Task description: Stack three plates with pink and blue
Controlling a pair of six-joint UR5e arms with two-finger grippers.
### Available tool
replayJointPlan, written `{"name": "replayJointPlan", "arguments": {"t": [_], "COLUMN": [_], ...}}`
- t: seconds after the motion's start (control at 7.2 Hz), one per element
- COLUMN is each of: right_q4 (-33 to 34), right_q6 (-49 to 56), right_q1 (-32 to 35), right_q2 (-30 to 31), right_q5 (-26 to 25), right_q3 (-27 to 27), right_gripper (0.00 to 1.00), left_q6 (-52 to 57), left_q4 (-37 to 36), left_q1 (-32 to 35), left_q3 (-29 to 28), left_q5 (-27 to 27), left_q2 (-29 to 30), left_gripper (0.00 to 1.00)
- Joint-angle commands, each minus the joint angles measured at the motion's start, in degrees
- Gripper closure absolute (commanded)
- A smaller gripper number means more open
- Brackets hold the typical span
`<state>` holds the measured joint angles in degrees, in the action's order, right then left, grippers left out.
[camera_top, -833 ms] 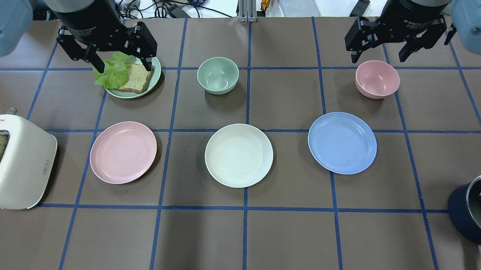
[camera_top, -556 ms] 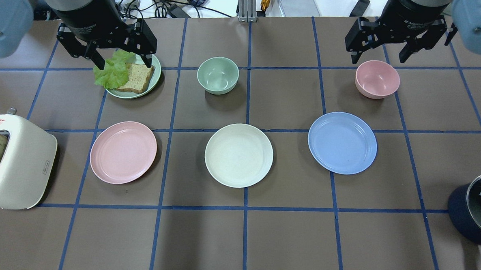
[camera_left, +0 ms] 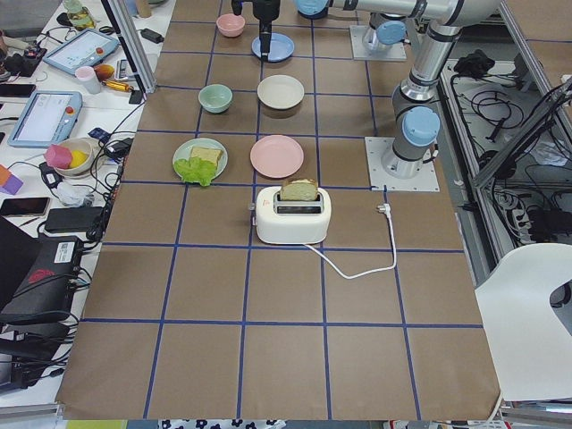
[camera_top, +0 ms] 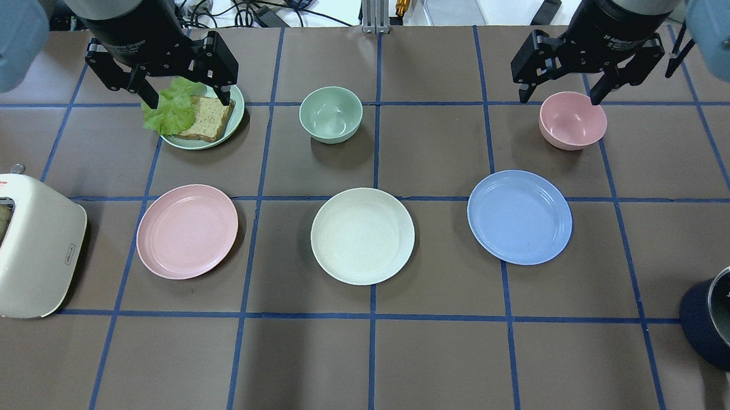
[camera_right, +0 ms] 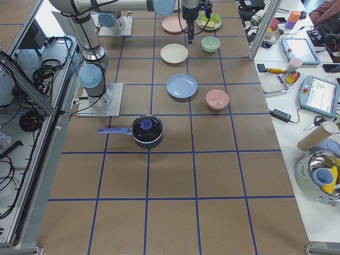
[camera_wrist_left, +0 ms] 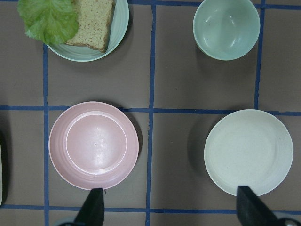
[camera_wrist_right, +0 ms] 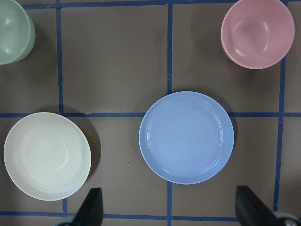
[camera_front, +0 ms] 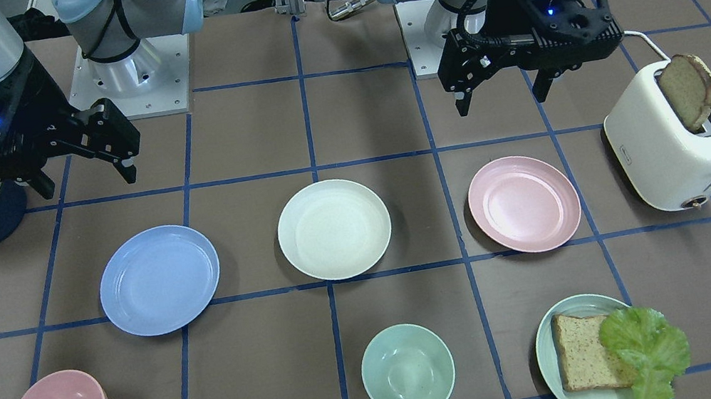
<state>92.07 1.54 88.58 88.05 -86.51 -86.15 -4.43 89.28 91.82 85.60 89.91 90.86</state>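
Note:
Three matching plates lie apart in a row on the brown table: the pale pink plate [camera_top: 187, 231], the cream-white plate [camera_top: 362, 236] and the light blue plate [camera_top: 519, 216]. My left gripper [camera_top: 188, 102] is open and empty, high above the row of plates, near the pink plate [camera_wrist_left: 94, 145]. My right gripper [camera_top: 558, 99] is open and empty, high above the blue plate [camera_wrist_right: 186, 137]. In the front-facing view the left gripper [camera_front: 501, 101] hangs over the pink plate's [camera_front: 524, 203] robot side and the right gripper [camera_front: 87, 185] near the blue plate [camera_front: 159, 278].
A mint plate [camera_top: 236, 120] holds bread and lettuce at the back left. A mint bowl [camera_top: 331, 114] and a pink bowl [camera_top: 572, 120] stand behind the plates. A white toaster [camera_top: 24, 245] with bread stands at the left edge, a dark lidded pot [camera_top: 720, 316] at the right edge.
My right gripper has shifted a little to the left, over the blue plate. My left gripper has barely moved. The plates have not moved.

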Motion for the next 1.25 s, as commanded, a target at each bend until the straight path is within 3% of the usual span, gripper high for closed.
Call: {"name": "replayJointPlan", "arguments": {"t": [0.0,0.69,1.11], "right_q4": [0.38,0.56,0.48], "right_q6": [0.48,0.83,0.83], "right_q1": [0.01,0.01,0.01], "right_q2": [-0.16,-0.16,-0.16], "right_q5": [-0.15,-0.24,-0.41], "right_q3": [-0.16,0.02,-0.07], "right_gripper": [0.00,0.00,0.00], "left_q6": [-0.05,0.39,0.65], "left_q4": [0.02,0.10,5.18], "left_q1": [0.03,-0.15,-0.50], "left_q3": [0.09,0.36,0.79], "left_q5": [0.09,0.17,0.35], "left_q2": [-0.06,-0.16,0.98], "left_gripper": [0.00,0.00,0.00]}}
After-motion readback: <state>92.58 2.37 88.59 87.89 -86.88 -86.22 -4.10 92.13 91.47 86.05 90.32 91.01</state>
